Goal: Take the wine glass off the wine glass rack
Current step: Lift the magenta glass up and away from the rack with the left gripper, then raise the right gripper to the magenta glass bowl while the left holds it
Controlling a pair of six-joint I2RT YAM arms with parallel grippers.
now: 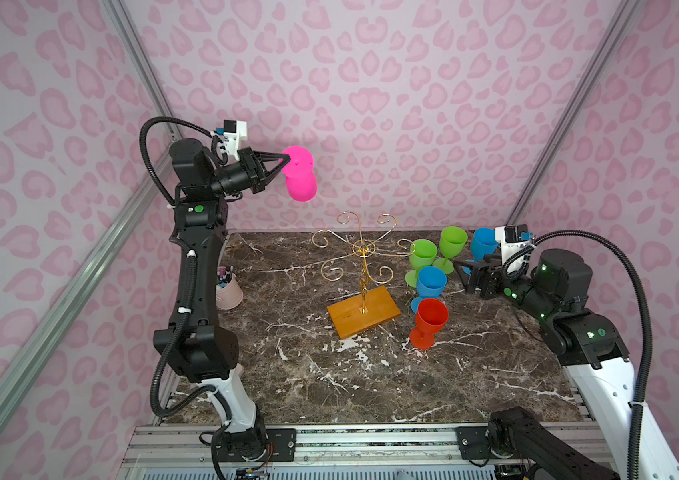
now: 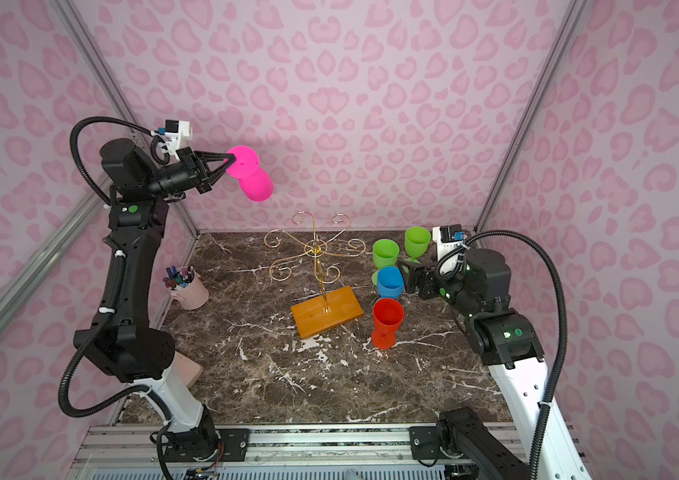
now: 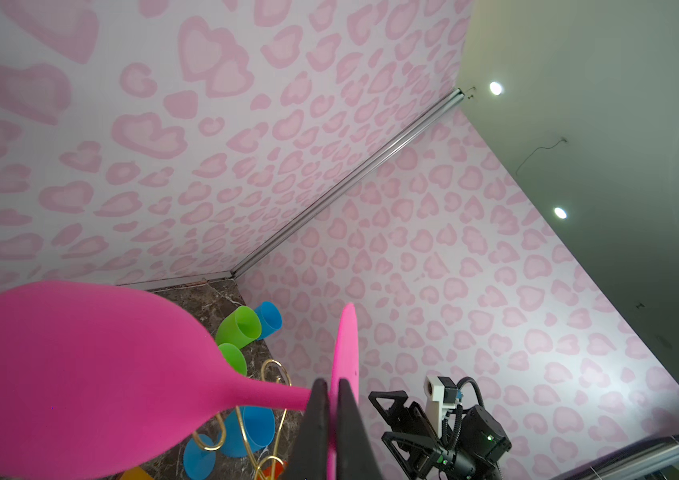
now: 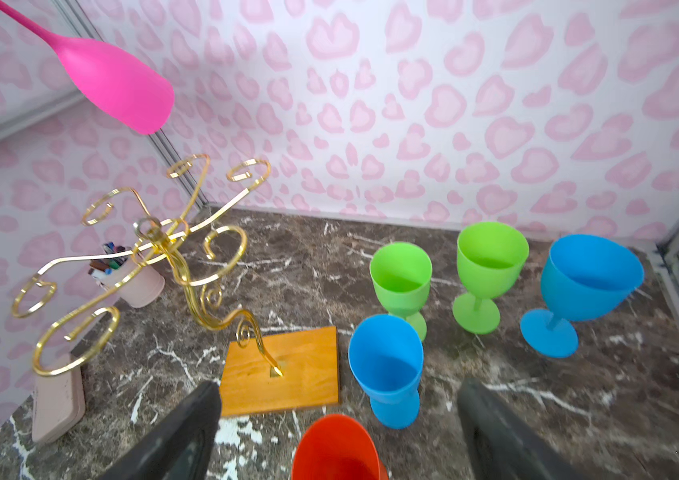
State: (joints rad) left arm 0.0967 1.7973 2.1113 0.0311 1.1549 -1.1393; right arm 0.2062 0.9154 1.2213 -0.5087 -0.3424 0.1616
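Observation:
The pink wine glass [image 1: 302, 183] [image 2: 256, 187] [image 3: 80, 365] [image 4: 121, 87] hangs high in the air, left of and well above the wine glass rack [image 1: 371, 318] [image 2: 325, 316] [image 4: 287, 382]. It is tilted, foot up and bowl down. My left gripper [image 1: 285, 158] [image 2: 230, 158] [image 3: 331, 390] is shut on the rim of its round foot. The gold wire arms of the rack carry nothing. My right gripper [image 1: 464, 274] [image 2: 406, 276] [image 4: 339, 399] is open, high over the table right of the rack, with nothing between its fingers.
Right of the rack stand two green glasses [image 1: 423, 253] [image 1: 452, 241], two blue ones [image 1: 432, 282] [image 1: 484, 243] and a red one [image 1: 431, 316]. A pink cup of pens [image 1: 228, 291] sits at the table's left edge, beside a flat pink case [image 2: 188, 370].

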